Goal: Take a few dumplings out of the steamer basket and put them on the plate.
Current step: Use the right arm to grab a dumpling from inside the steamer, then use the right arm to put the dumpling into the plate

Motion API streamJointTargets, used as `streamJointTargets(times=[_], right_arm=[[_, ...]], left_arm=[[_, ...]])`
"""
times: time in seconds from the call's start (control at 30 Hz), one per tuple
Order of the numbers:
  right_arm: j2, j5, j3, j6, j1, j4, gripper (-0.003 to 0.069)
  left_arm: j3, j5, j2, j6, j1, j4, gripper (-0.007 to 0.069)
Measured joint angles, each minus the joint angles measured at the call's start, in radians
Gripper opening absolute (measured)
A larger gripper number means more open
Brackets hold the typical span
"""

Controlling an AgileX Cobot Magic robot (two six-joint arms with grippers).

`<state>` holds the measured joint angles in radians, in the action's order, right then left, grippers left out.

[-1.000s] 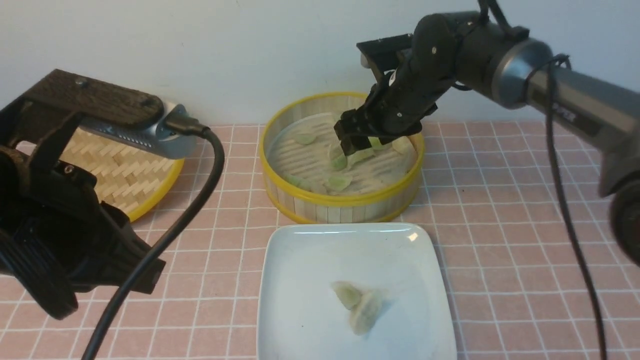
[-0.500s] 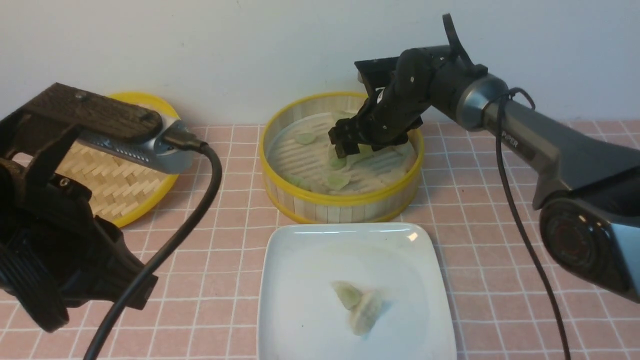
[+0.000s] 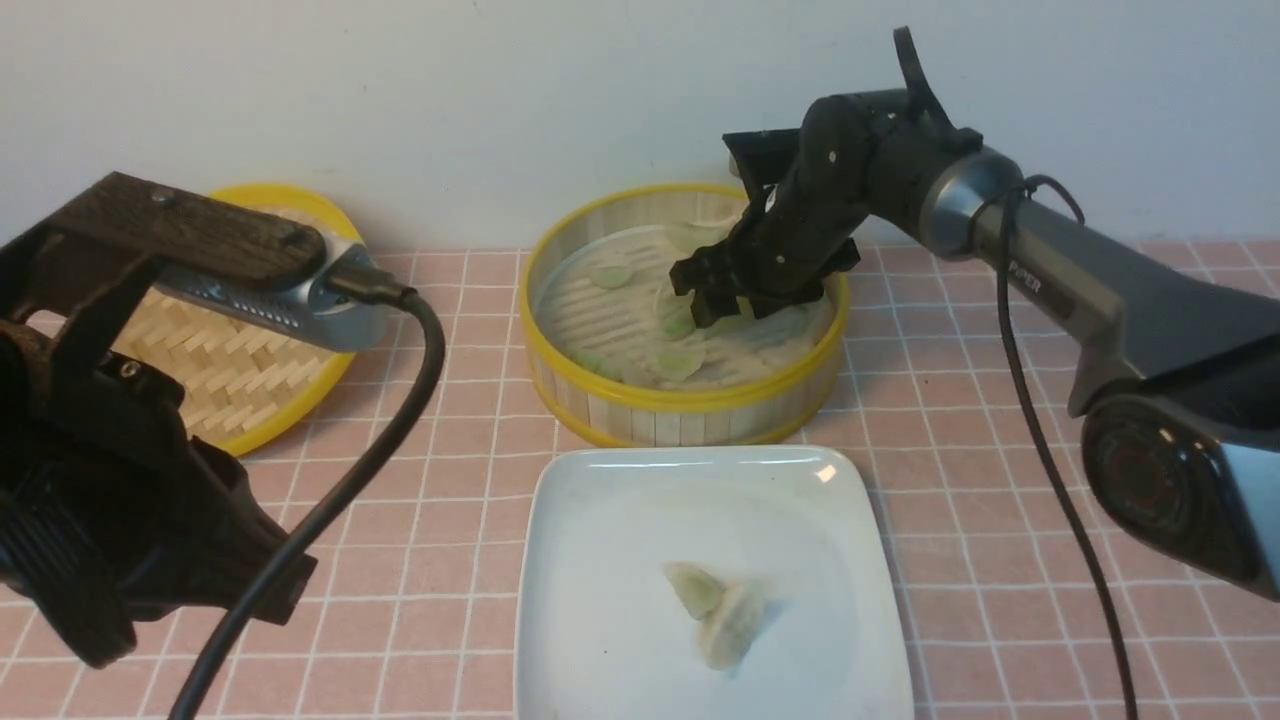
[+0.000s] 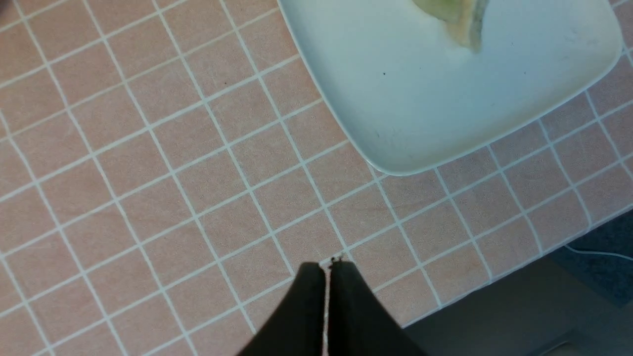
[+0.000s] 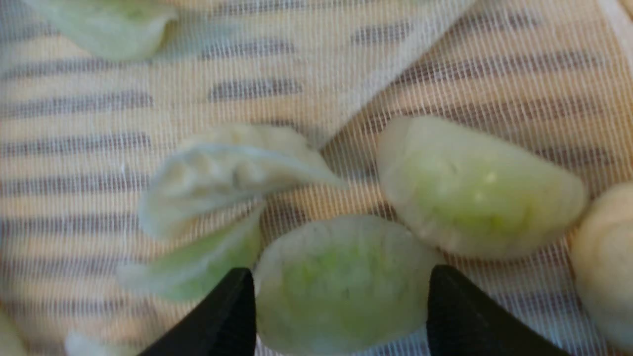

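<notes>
One green dumpling (image 5: 341, 291) sits between jaws of the right pincer (image 5: 341, 277).

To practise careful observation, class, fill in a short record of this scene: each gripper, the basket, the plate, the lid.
Left gripper: shut, empty, over the table beside the plate
Right gripper: inside the steamer basket, jaws either side of one dumpling; grip unclear
Basket contents: several more dumplings on mesh cloth
Plate contents: two dumplings, touching
Lid: on table, left of basket
</notes>
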<state>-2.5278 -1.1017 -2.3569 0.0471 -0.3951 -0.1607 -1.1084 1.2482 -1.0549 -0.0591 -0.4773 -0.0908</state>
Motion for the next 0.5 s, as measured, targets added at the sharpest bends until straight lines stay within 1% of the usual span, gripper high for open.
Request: streamJointTargets(times=[0.13,0.3,0.4,0.5], right_arm=[[0.027,-0.12,-0.014,-0.005,0.004,0.011,0.0402],[0.1,-0.143,-0.027,-0.022,0.006,0.008,0.0402],[0.166,-0.143,-0.008,-0.047,0.006,-0.047,0.0402],[0.231,-0.143,0.061,-0.064,0.004,-0.102,0.0402]], left_arm=[[0.0,0.0,0.0,0.0,0.0,0.0,-0.0006],[0.0,0.0,0.0,0.0,0.0,0.0,-0.0006],[0.0,0.001,0.0,0.001,0.0,0.0,-0.0006],[0.0,0.001,0.0,0.001,0.0,0.0,-0.0006]])
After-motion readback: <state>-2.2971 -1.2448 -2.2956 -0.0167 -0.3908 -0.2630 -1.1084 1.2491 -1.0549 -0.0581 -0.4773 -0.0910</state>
